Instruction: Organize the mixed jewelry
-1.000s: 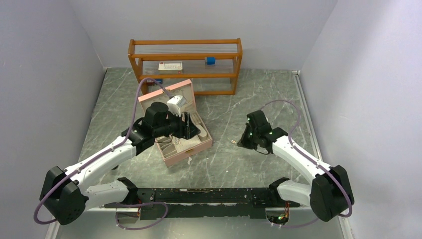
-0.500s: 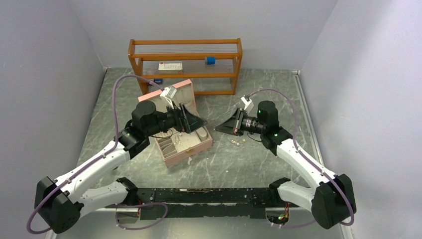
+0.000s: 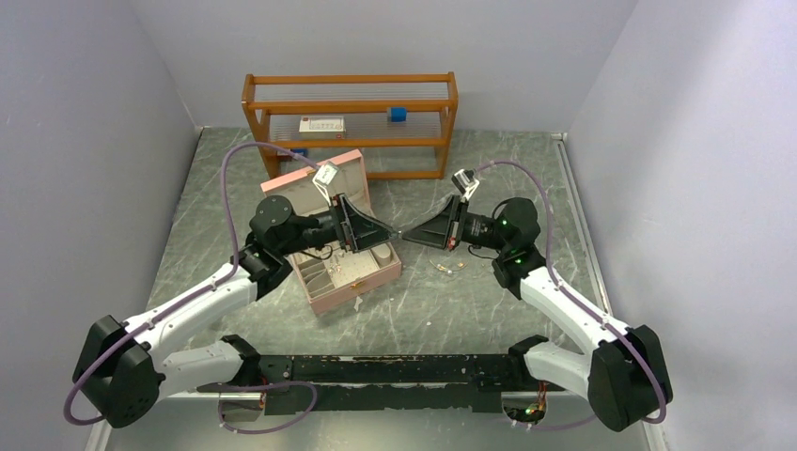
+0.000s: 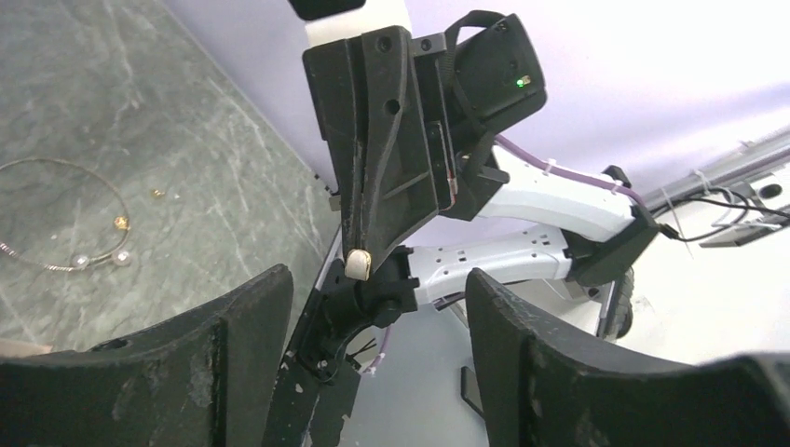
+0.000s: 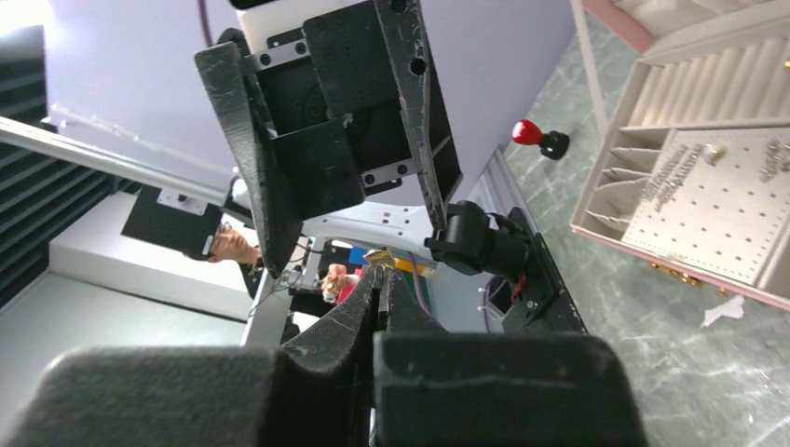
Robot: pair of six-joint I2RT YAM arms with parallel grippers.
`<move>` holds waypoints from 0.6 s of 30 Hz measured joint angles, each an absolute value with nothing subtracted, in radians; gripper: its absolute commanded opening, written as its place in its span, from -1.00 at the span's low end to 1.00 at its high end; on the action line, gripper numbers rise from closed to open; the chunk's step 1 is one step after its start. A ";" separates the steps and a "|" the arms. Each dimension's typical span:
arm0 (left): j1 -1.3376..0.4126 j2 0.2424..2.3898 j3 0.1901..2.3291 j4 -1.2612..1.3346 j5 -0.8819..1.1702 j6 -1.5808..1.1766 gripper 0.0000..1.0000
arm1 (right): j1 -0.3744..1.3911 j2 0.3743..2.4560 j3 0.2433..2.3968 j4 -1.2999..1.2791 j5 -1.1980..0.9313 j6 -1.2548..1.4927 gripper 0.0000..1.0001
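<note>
1. The right gripper (image 3: 410, 235) is clamped tight, and pinched at its very tips is a tiny gold-coloured metal piece (image 5: 377, 253).
2. The left gripper (image 3: 387, 232) meets it nose to nose, jaws spread wide and grasping nothing. Its two black fingers (image 4: 200, 372) stand either side of the right gripper's tip, with a gap on both sides.
3. That puts the pinched piece right in the opening between the left jaws, up off the table.
4. Below the meeting tips, a shade toward the right gripper's side, loose gold and silver-coloured jewelry pieces (image 3: 449, 266) lie on the grey-green marbled tabletop (image 3: 489, 178).
5. In the left wrist view they include a thin wire hoop strung with small beads (image 4: 82, 264) and tiny gold studs (image 4: 156, 194) just beside it.
6. Under the left jaws sits an open pink rectangular jewelry box (image 3: 362, 287), lid raised behind. A few small pieces rest on its perforated cream panel (image 5: 717, 214).
7. Past the left fingers, a small red-capped black cylinder (image 5: 538, 137) stands on the table near the box.
8. Far beyond both jaws stands an orange wooden shelf rack (image 3: 348, 143).
</note>
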State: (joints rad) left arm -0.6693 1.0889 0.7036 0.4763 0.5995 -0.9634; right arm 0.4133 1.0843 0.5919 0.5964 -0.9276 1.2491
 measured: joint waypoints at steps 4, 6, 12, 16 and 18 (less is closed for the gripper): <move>-0.673 1.105 0.696 0.569 0.645 -0.997 0.38 | 0.413 1.098 0.582 0.702 -0.943 1.312 -1.00; -0.677 1.114 0.696 0.614 0.665 -1.014 0.32 | 0.413 1.107 0.577 0.739 -0.949 1.339 -1.00; -0.684 1.138 0.696 0.680 0.698 -1.046 0.29 | 0.413 1.123 0.554 0.848 -0.953 1.414 -1.00; -0.685 1.162 0.696 0.717 0.709 -1.074 0.22 | 0.413 1.129 0.547 0.878 -0.954 1.436 -1.00; -0.685 1.179 0.696 0.739 0.715 -1.094 0.12 | 0.413 1.129 0.545 0.883 -0.954 1.439 -1.00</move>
State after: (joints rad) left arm -0.6846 1.1793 0.6960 0.7387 0.7155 -1.0943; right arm 0.4133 1.1286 0.5453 0.8825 -0.9543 1.4387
